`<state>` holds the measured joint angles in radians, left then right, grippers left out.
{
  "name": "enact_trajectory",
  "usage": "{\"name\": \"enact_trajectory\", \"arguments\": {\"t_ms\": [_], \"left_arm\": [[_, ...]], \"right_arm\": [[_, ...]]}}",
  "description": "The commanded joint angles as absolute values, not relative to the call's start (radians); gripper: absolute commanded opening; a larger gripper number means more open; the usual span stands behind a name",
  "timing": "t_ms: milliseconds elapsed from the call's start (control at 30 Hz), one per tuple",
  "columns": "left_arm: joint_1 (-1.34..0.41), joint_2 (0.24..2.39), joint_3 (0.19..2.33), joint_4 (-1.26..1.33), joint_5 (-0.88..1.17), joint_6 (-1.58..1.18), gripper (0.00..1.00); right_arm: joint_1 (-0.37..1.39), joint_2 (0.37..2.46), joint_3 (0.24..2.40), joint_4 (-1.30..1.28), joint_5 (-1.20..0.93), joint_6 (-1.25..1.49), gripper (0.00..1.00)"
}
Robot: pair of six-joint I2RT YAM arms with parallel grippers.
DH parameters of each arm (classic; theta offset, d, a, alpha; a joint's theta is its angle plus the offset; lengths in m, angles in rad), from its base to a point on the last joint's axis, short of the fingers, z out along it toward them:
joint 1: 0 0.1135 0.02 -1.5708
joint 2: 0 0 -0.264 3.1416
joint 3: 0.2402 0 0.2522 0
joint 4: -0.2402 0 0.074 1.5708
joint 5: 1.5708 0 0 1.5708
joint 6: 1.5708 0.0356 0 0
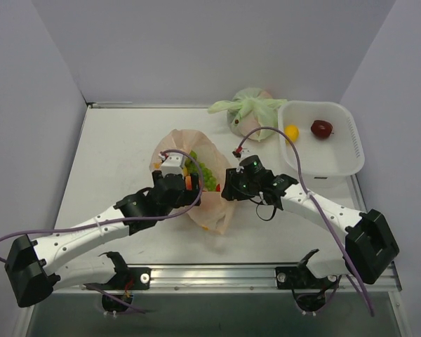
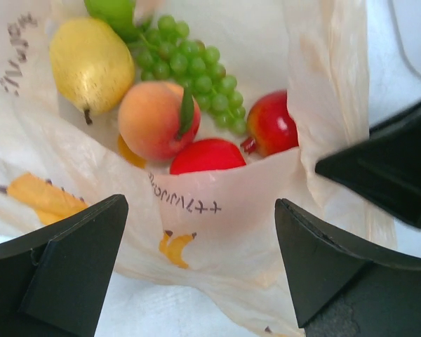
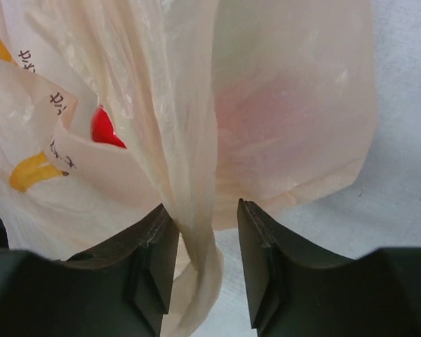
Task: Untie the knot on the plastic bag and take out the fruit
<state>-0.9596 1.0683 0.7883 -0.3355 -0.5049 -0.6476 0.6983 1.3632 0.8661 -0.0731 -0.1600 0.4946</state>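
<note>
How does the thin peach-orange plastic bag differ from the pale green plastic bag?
The peach-orange plastic bag lies open, fruit showing inside; the pale green plastic bag is knotted shut on top. The peach-orange bag lies in the middle of the table; the green bag lies at the far edge, beside the white basket. Both are thin, crinkly film.

The plastic bag (image 1: 212,210) lies mid-tabletop (image 1: 119,154) with a pear (image 2: 91,63), peach (image 2: 154,119) and grape bunch (image 2: 196,67) inside it. The left gripper (image 2: 203,260) is over its left side and the right gripper (image 3: 205,260) is at its right edge, a strand of film between the right fingers (image 3: 266,281). Behind to the right sits a knotted bag (image 1: 251,112), just left of a basket (image 1: 330,158) holding two round fruits (image 1: 321,128).
</note>
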Motion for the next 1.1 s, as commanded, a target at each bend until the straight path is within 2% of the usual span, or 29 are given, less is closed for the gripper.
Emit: {"name": "enact_trajectory", "arguments": {"t_ms": [0, 200, 400, 633, 1067], "left_arm": [[-0.928, 1.091, 0.931, -0.339, -0.558, -0.546, 0.97], [-0.832, 1.135, 1.078, -0.399, -0.571, -0.384, 0.97], [-0.759, 1.178, 1.127, -0.433, -0.598, -0.213, 0.97], [-0.706, 1.271, 1.14, -0.405, -0.675, -0.045, 0.97], [-0.532, 1.491, 1.2, -0.235, -0.686, -0.083, 0.97]], "right_arm": [[0.699, 1.282, 0.83, -0.008, -0.137, 0.476, 0.37], [0.698, 1.256, 0.773, 0.034, -0.115, 0.472, 0.2], [0.686, 1.256, 0.756, 0.04, -0.103, 0.456, 0.12], [0.663, 1.269, 0.752, 0.046, -0.117, 0.422, 0.11], [0.597, 1.336, 0.675, 0.017, -0.155, 0.34, 0.1]]}}
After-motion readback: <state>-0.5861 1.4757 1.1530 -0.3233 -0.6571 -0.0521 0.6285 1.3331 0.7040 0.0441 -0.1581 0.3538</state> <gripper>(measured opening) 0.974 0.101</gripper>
